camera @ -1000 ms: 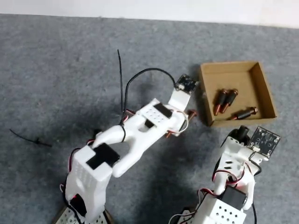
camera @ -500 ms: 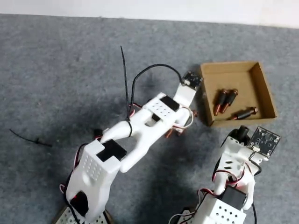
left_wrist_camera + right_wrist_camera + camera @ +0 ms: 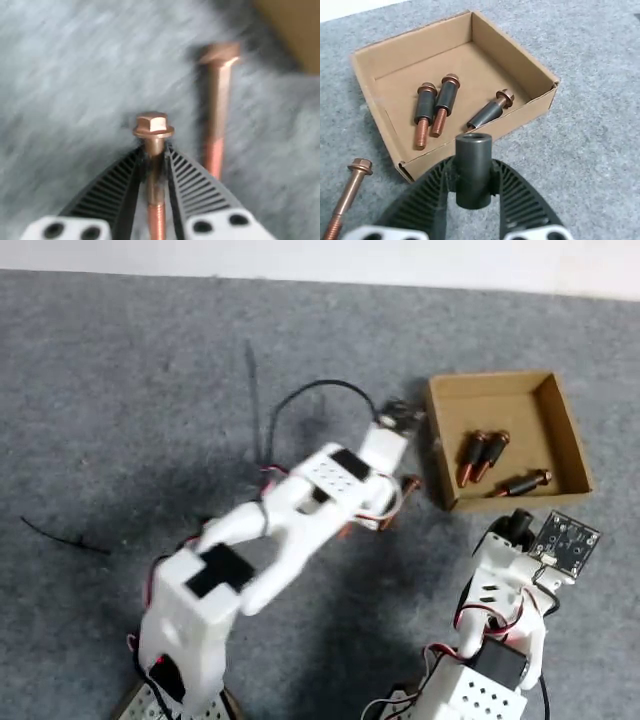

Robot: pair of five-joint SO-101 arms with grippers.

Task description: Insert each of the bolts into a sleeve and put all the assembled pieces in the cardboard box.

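My left gripper (image 3: 153, 149) is shut on the shank of a copper bolt (image 3: 153, 125), with the hex head poking out past the fingertips. A second bolt (image 3: 218, 95) (image 3: 348, 192) lies loose on the carpet beside it, close to the near left corner of the cardboard box (image 3: 420, 47) (image 3: 490, 381). My right gripper (image 3: 473, 172) is shut on a black sleeve (image 3: 473, 150), held upright just in front of the box. Three bolts fitted in sleeves (image 3: 445, 100) (image 3: 482, 455) lie inside the box. The left arm (image 3: 330, 490) stretches towards the box's left side.
Grey carpet covers the table. A black cable tie (image 3: 65, 537) lies at the far left. A black cable (image 3: 300, 400) loops up from the left arm. A white wall edge (image 3: 320, 260) runs along the back.
The left arm swung a little farther out and towards the box, then came back a little; it is still in motion. The right arm and its sleeve have stayed put.
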